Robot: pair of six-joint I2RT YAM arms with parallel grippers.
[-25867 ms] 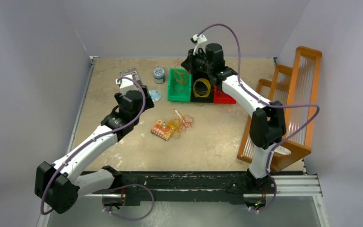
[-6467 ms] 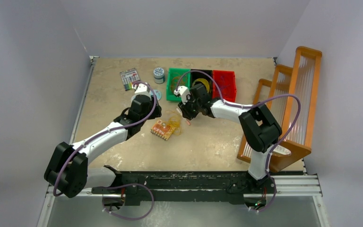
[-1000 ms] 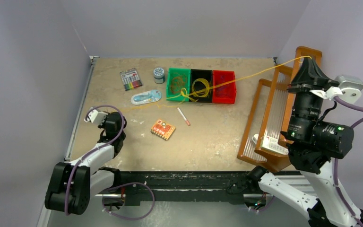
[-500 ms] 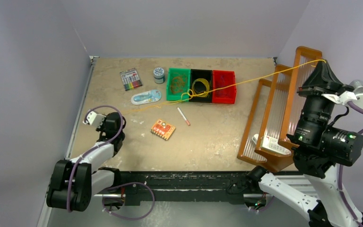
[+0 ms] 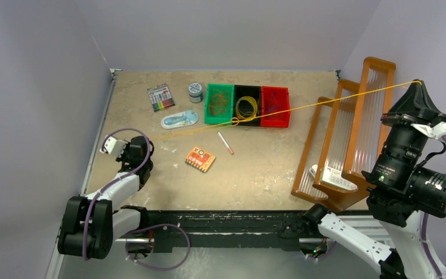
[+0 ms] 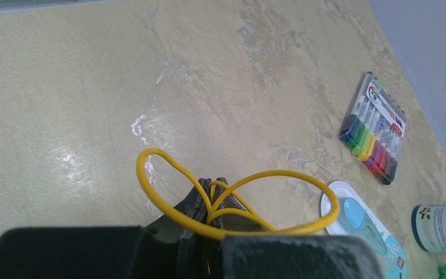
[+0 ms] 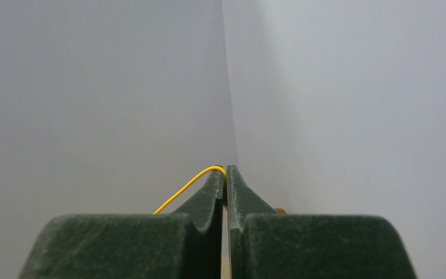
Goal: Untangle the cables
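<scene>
since half a second ago my right jaws have swung further out past the orange rack [image 5: 377, 99], drawing the yellow cable [image 5: 302, 106] tighter over the counter [image 5: 267, 168]. one strand looks nearly free, but a knot [image 5: 233, 120] remains by the green bin [image 5: 208, 110]; other coils [image 5: 247, 108] sit binned. my left jaws are closed on its loops low down, my right jaws on its end high up.

Soft, even overhead light, faint shadows, mild glare on the tabletop [image 6: 69, 157]; blurred near pincer bodies.
</scene>
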